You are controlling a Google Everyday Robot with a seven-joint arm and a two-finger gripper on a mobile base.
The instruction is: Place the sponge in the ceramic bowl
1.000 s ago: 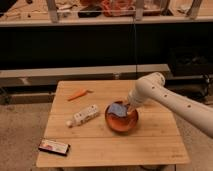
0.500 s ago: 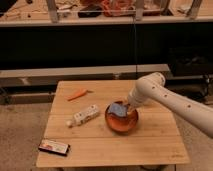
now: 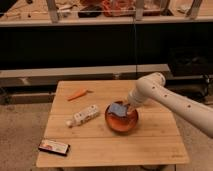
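Though its grip cannot be told, the hand (image 3: 126, 105) meets the sponge (image 3: 118, 108) over the ceramic bowl (image 3: 121, 128).

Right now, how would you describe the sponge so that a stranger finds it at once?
On the wooden table, look at the orange-red bowl near the middle. The sponge is the small light-blue pad at its back rim, beside the gripper. Nothing else there is blue: the bottle is white, the carrot orange.
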